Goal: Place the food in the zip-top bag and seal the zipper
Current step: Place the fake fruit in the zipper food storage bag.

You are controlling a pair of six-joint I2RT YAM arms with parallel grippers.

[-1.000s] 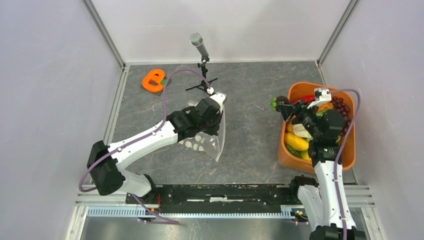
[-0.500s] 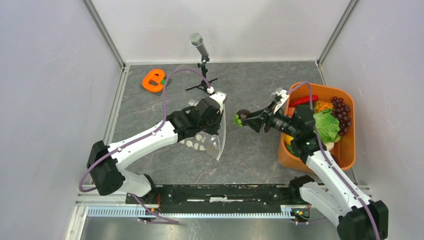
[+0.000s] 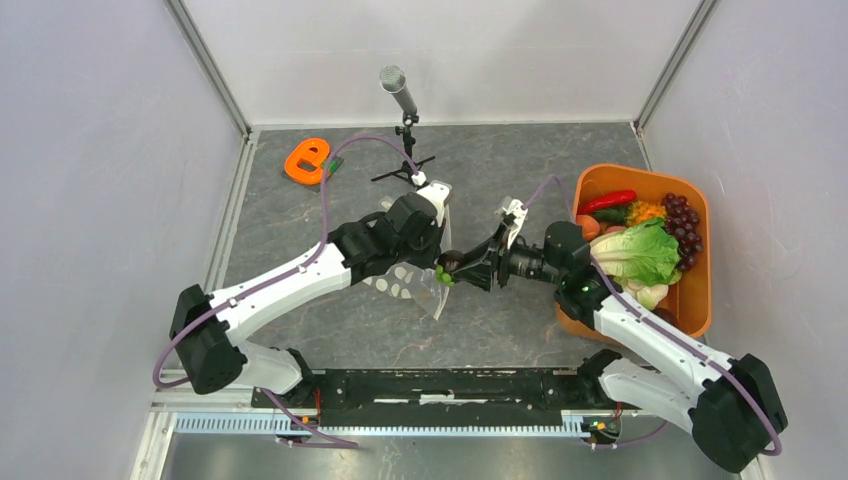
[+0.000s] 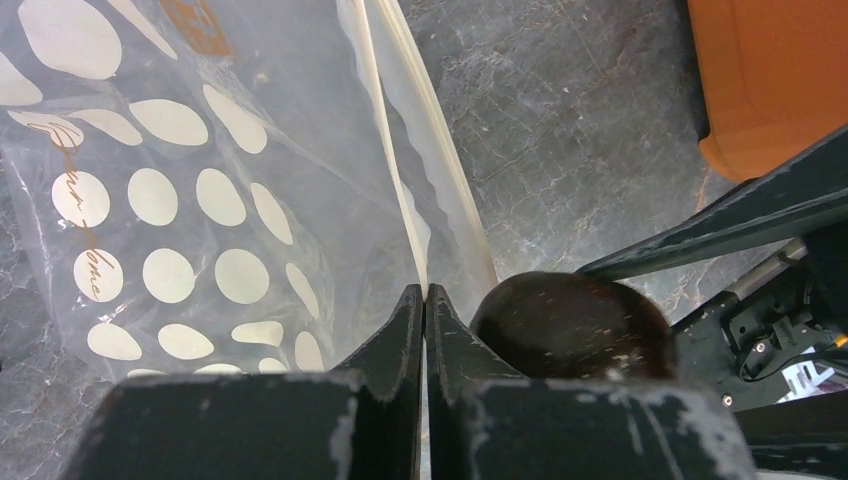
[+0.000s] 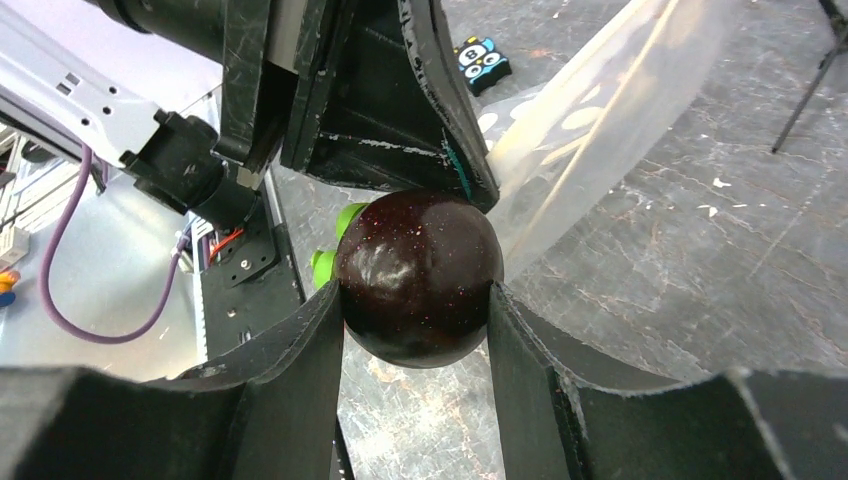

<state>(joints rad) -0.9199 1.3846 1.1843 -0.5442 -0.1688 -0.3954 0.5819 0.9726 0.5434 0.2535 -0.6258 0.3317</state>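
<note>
Since half a second ago, the right gripper (image 3: 451, 271) has swung away from the orange tub (image 3: 692, 305) and across to the left gripper (image 3: 438, 212), carrying a dark purple toy fruit (image 3: 450, 263) with a green stem. Its fingers are clenched on the round fruit, one on each side. The fruit sits just beside the left gripper's fingertips, at the mouth of the zip-top bag (image 4: 170, 210). The left gripper is pinched closed on the bag's mouth edge, and the zipper (image 4: 408, 130) runs straight out from its fingertips. Lettuce (image 3: 640, 255), grapes (image 3: 684, 218) and a red piece (image 3: 607, 200) lie in the tub, well behind the right gripper.
</note>
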